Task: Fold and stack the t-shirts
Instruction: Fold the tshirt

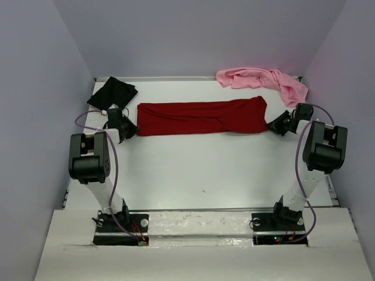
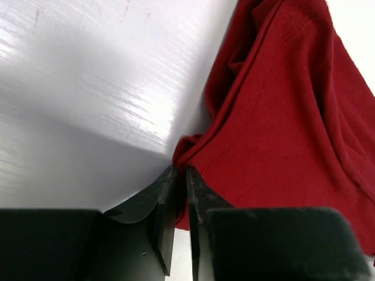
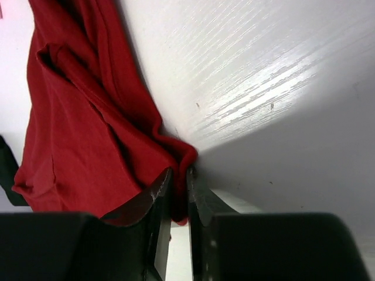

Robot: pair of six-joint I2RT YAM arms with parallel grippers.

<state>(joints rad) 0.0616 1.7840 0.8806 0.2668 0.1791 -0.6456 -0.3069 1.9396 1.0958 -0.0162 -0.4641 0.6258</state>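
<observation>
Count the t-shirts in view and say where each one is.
3. The dark red shirt stretched across the middle; black shirt folded at far left; pink shirt crumpled at far right. None seems hidden.

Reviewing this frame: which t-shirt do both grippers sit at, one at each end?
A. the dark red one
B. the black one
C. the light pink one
A: the dark red t-shirt lies in a long band, with the left gripper closed on one end and the right gripper on the other; the black t-shirt and the pink t-shirt lie apart.
</observation>
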